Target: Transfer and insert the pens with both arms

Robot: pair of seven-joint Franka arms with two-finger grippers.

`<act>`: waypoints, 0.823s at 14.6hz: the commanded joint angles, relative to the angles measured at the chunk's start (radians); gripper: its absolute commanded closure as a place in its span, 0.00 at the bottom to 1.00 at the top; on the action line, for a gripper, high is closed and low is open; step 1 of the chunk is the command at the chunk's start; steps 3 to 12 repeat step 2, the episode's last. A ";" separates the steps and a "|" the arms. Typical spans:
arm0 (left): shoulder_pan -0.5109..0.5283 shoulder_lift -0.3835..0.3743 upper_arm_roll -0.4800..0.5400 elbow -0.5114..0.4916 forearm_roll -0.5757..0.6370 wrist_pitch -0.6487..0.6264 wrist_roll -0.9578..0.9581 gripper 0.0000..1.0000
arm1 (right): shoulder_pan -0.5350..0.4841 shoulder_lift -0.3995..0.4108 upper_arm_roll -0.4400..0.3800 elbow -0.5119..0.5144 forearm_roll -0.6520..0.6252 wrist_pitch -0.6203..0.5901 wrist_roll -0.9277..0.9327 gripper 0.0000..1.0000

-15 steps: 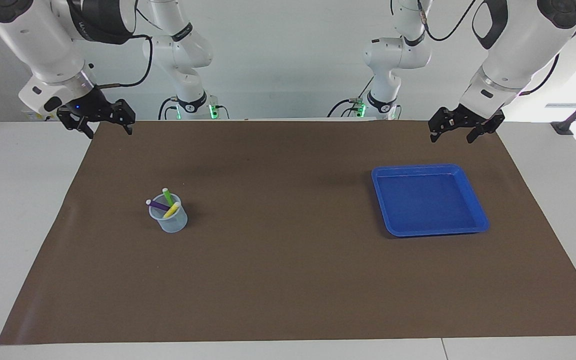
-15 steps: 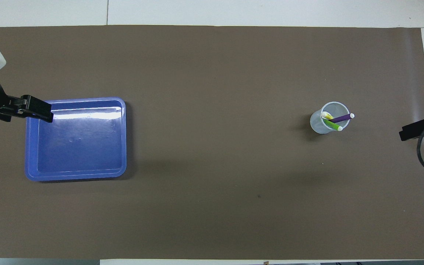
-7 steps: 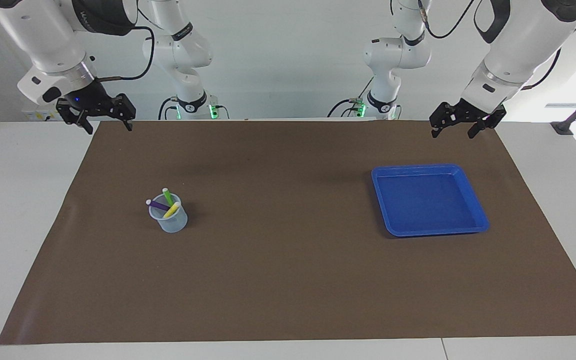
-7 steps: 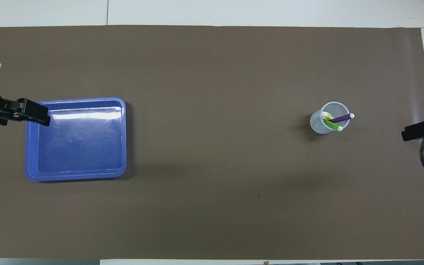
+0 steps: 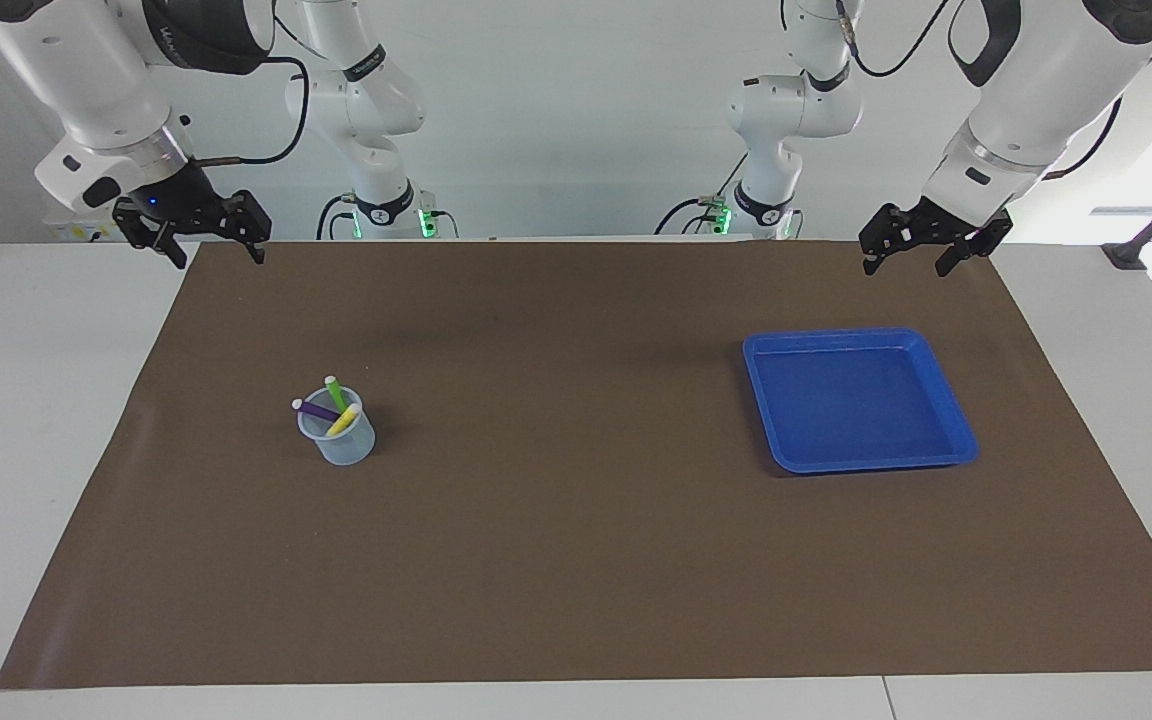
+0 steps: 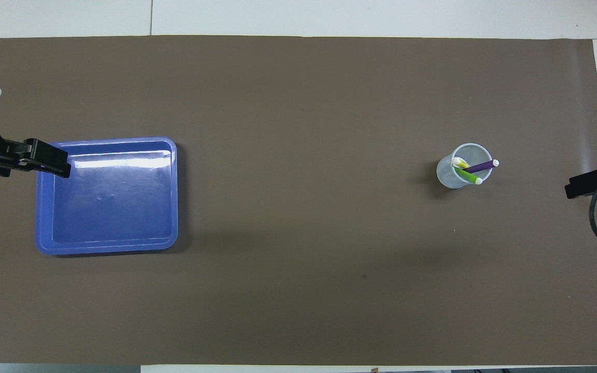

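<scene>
Three pens stand tilted in a clear plastic cup [image 5: 344, 447] toward the right arm's end of the brown mat: purple [image 5: 318, 410], green [image 5: 336, 392] and yellow [image 5: 343, 420]. The overhead view shows the same cup [image 6: 446, 176] with the purple [image 6: 482, 166], green [image 6: 468, 176] and yellow [image 6: 459, 162] pens. My right gripper [image 5: 217, 258] hangs open and empty over the mat's corner by its base, well apart from the cup. My left gripper [image 5: 904, 265] hangs open and empty over the mat's edge by its own base. In the overhead view the left gripper [image 6: 52, 160] covers a tray corner.
An empty blue tray [image 5: 876, 462] lies on the mat toward the left arm's end, also seen from overhead [image 6: 107, 249]. Two smaller white arms [image 5: 376, 110] with green lights stand at the robots' edge of the table. White table surrounds the brown mat [image 5: 576, 560].
Both grippers have stayed almost still over the last second. Cup, pens and tray have not moved.
</scene>
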 commanded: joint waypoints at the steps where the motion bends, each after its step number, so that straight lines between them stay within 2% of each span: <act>1: 0.012 -0.013 -0.012 -0.006 0.006 -0.010 -0.009 0.00 | 0.004 -0.006 -0.006 -0.014 -0.006 0.018 0.017 0.00; 12: 0.012 -0.013 -0.012 -0.006 0.006 -0.010 -0.011 0.00 | 0.004 -0.006 -0.006 -0.014 -0.006 0.018 0.017 0.00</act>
